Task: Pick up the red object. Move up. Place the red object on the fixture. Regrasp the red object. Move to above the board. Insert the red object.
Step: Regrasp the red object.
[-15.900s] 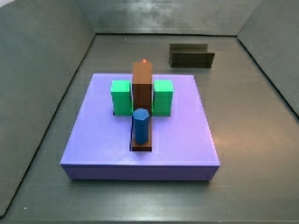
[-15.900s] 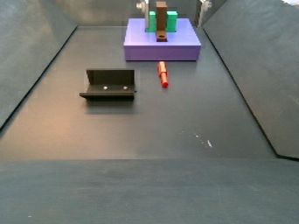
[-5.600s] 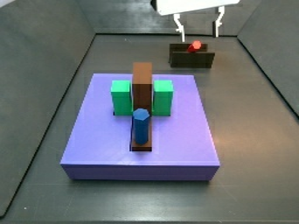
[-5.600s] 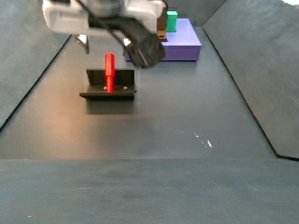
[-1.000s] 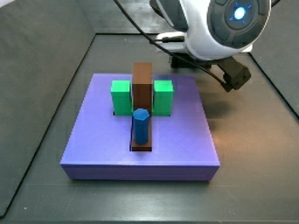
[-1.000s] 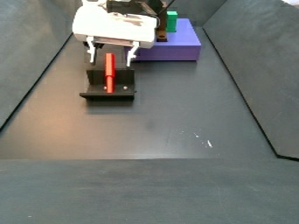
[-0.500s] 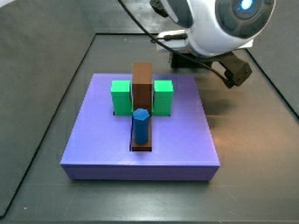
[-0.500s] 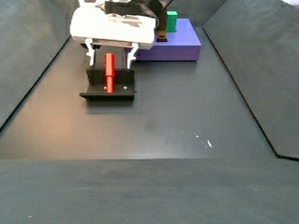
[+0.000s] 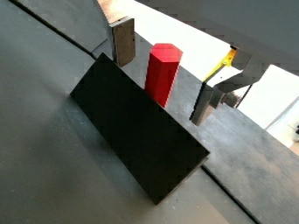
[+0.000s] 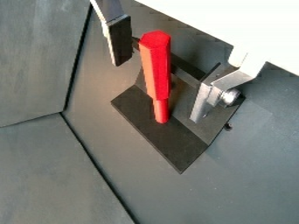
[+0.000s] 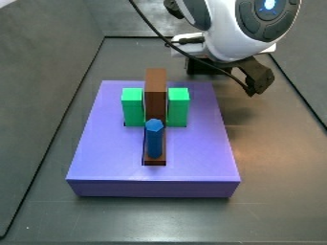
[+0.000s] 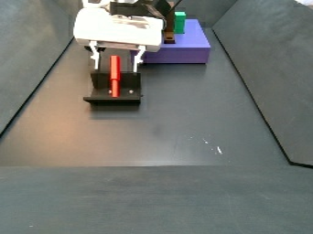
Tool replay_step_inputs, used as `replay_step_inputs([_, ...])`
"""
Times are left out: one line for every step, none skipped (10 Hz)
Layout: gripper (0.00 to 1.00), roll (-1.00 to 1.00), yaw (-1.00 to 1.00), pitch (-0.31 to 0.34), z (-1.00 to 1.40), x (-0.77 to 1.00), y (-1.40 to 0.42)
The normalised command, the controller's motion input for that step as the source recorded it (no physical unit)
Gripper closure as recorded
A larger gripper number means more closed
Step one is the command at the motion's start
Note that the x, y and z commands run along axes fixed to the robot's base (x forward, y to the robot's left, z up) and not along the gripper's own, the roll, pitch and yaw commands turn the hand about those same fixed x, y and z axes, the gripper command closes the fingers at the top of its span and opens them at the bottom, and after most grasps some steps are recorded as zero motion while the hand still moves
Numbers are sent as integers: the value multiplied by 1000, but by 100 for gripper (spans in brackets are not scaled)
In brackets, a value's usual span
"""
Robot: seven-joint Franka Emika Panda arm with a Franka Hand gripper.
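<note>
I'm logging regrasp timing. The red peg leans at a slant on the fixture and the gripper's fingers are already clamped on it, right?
Not clamped. In both wrist views the gripper is open around the slanted red peg, with gaps on both sides. The peg does lean on the fixture.

Bright red object (image 10: 155,77) on dark fixture (image 12: 113,95); gripper (image 10: 163,70) around it, silver fingers (image 10: 208,99) with dark pads. Lilac board (image 11: 153,153), brown strip (image 11: 156,96), green blocks (image 11: 133,106), blue cylinder (image 11: 153,138). Dark grey floor (image 12: 171,146).

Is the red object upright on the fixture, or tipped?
Tipped: the red object leans at a slant on the fixture. The gripper is open, fingers apart on either side.
</note>
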Motion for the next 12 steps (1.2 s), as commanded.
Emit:
replay_step_inputs([0,-54,29,0,0,0,-71])
replay_step_inputs([0,-257,43,-9,97,74,-183])
replay_step_inputs([0,-134,149,0,94,77,-260])
replay_step_inputs([0,0,254,0,117,0,-257])
replay_step_inputs([0,0,200,-51,0,-14,-69])
replay_step_inputs([0,-20,229,-100,-29,-54,0])
replay_step_inputs([0,-109,374,-71,20,0,57])
replay_step_inputs([0,-140,471,-94,0,0,0])
replay_step_inputs([0,-269,386,-71,0,23,-17])
replay_step_inputs([0,-86,9,0,0,0,0])
replay_step_inputs([0,0,0,0,0,0,-37])
replay_step_inputs([0,0,0,0,0,0,-17])
